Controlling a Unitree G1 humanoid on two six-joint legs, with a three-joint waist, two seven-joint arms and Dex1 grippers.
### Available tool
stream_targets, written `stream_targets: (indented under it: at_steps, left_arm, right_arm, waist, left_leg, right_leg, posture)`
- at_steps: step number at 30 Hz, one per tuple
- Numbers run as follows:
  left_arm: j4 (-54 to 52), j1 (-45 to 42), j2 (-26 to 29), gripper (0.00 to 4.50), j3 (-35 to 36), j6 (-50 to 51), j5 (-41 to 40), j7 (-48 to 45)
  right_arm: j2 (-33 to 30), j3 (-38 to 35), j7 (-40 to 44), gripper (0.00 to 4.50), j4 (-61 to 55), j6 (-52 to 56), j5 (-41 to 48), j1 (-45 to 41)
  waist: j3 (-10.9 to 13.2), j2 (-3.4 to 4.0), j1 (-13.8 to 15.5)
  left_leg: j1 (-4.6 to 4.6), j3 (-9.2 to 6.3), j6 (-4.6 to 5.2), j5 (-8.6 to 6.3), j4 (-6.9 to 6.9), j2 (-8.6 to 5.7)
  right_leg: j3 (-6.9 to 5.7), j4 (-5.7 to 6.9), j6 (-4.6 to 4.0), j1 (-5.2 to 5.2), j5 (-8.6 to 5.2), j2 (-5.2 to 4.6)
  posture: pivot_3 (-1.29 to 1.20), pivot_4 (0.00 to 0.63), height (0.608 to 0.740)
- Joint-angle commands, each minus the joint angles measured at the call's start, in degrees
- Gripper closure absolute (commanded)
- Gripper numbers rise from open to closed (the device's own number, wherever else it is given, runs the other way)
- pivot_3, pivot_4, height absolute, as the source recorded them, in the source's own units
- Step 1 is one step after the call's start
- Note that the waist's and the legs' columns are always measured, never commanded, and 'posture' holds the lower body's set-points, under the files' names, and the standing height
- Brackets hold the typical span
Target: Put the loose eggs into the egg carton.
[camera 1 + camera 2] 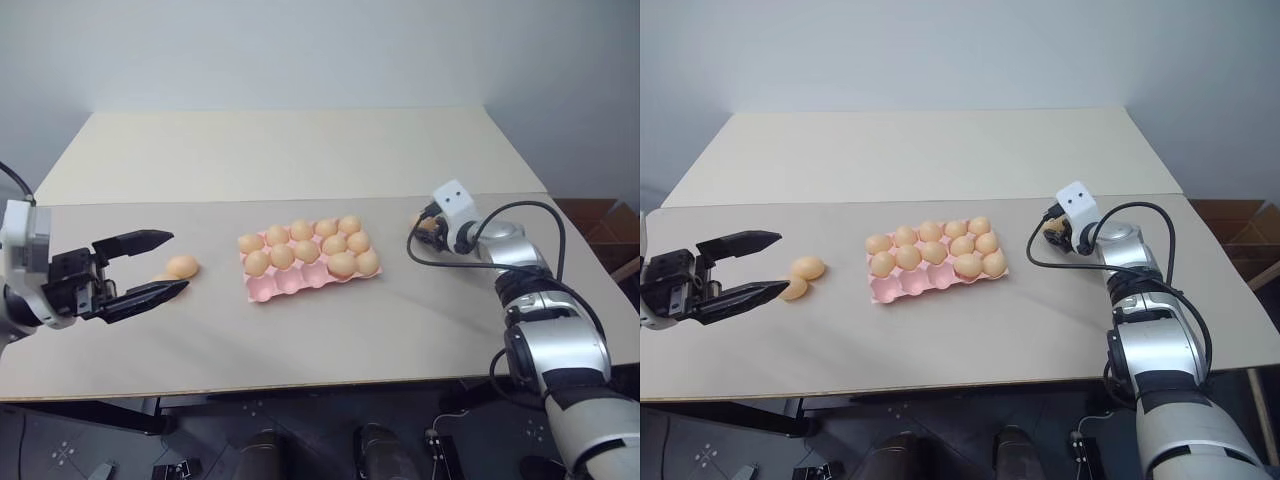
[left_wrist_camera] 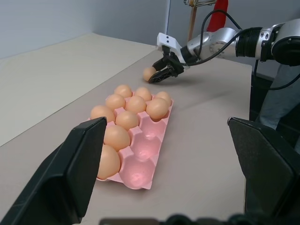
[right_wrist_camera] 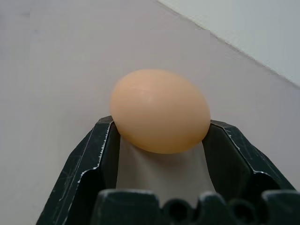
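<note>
Because one smooth, pale orange-tan loose egg lay to the right of the flat pink moulded egg carton, the right gripper had closed both black fingers against its sides. Left of the carton, the left gripper hung wide open and empty beside two more eggs, likely ready for them.

no readable text, labels or numbers
</note>
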Motion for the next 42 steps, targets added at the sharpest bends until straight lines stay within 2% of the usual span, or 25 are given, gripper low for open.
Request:
stream_targets:
  at_steps: [1, 6, 9, 13, 25, 27, 31, 37, 40, 42]
  left_arm:
    - [-1.24, -0.01, 1.31, 0.00, 2.23, 0.35, -1.27, -0.32]
    - [-0.10, 2.36, 2.44, 0.00, 4.61, 1.01, -0.73, -1.25]
    - [0.42, 3.57, 2.94, 0.00, 5.50, 1.14, -0.27, -1.90]
    - [0.79, 3.06, 3.21, 0.00, 4.78, 1.13, -0.26, -1.63]
    - [-0.12, 2.98, 2.79, 0.00, 4.27, 1.27, -0.63, -1.19]
    - [-0.08, 2.83, 2.82, 0.00, 4.16, 1.25, -0.64, -1.17]
    - [-0.05, 3.03, 2.89, 0.00, 4.48, 1.31, -0.73, -1.31]
    - [-0.17, 3.95, 3.05, 0.00, 4.93, 1.34, -0.37, -1.54]
    - [0.41, 5.51, 3.49, 0.00, 5.65, 0.75, 0.92, -2.32]
    - [1.00, 7.31, 3.68, 0.00, 6.19, -0.22, 2.37, -3.15]
  right_arm:
    - [-2.24, -1.50, 4.05, 1.60, -19.39, 5.47, 2.69, 4.33]
    - [-2.73, 0.72, 9.37, 1.60, -60.27, 25.39, 10.61, 15.98]
    - [0.03, 4.37, 8.26, 1.60, -71.58, 32.50, 12.40, 18.40]
    - [4.75, 9.80, 4.58, 1.60, -72.54, 34.50, 10.46, 19.00]
    - [8.80, 17.89, 2.56, 1.60, -67.32, 32.23, 6.25, 18.13]
    - [8.77, 17.86, 2.43, 1.22, -66.73, 32.30, 5.69, 17.93]
    - [6.74, 15.29, 3.42, 0.04, -69.99, 34.53, 6.73, 17.71]
    - [2.04, 6.72, 6.19, 0.04, -82.69, 41.88, 13.44, 18.32]
    - [-2.86, -0.48, 9.95, 0.04, -88.70, 45.36, 19.57, 20.33]
    - [-7.62, -6.01, 14.05, 0.04, -90.53, 43.21, 23.01, 24.02]
  waist:
    - [0.00, 0.00, -0.24]
    - [0.00, 0.00, -0.24]
    - [0.00, 0.00, -0.75]
    - [-0.02, -0.02, -0.29]
    - [-0.04, -0.06, 0.59]
    - [-0.04, -0.06, 0.62]
    - [-0.04, -0.06, 0.90]
    - [-0.04, -0.06, 1.07]
    - [-0.04, -0.06, 1.10]
    - [-0.05, -0.09, 1.29]
  left_leg:
    - [0.00, -0.03, 0.00, 0.00, -0.04, 0.01]
    - [-0.05, -0.28, 0.02, -0.01, -0.08, 0.07]
    - [0.12, -0.23, 0.02, -0.02, -0.10, 0.12]
    - [0.30, -0.21, -0.02, 0.01, -0.04, 0.12]
    - [0.09, 0.10, -0.08, 0.04, -0.07, 0.06]
    - [0.10, 0.13, -0.08, 0.04, -0.07, 0.05]
    - [0.13, 0.12, -0.08, 0.04, -0.06, 0.04]
    - [0.08, 0.11, -0.08, 0.03, -0.07, 0.06]
    - [0.08, 0.10, -0.08, 0.03, -0.08, 0.06]
    - [0.10, 0.11, -0.07, 0.02, -0.08, 0.06]
  right_leg:
    - [0.01, -0.01, 0.00, -0.01, 0.00, 0.00]
    - [0.00, -0.01, 0.02, -0.08, 0.01, 0.00]
    - [0.14, 0.07, -0.01, -0.06, 0.03, 0.08]
    - [0.12, 0.10, -0.08, 0.07, 0.06, 0.12]
    - [0.11, 0.01, -0.06, -0.09, 0.05, 0.09]
    - [0.11, 0.02, -0.06, -0.07, 0.05, 0.09]
    - [0.09, 0.02, -0.06, -0.03, 0.06, 0.08]
    - [0.06, -0.01, -0.06, -0.06, 0.05, 0.08]
    - [0.06, -0.02, -0.06, -0.05, 0.05, 0.07]
    - [0.03, -0.06, -0.06, 0.00, 0.05, 0.06]
  posture:
    - [0.00, 0.150, 0.740]
    - [0.00, 0.150, 0.740]
    - [0.00, 0.150, 0.740]
    - [0.00, 0.150, 0.740]
    - [0.00, 0.150, 0.740]
    - [0.00, 0.150, 0.740]
    - [0.00, 0.150, 0.740]
    - [0.00, 0.150, 0.740]
    - [0.00, 0.150, 0.740]
    - [0.00, 0.150, 0.740]
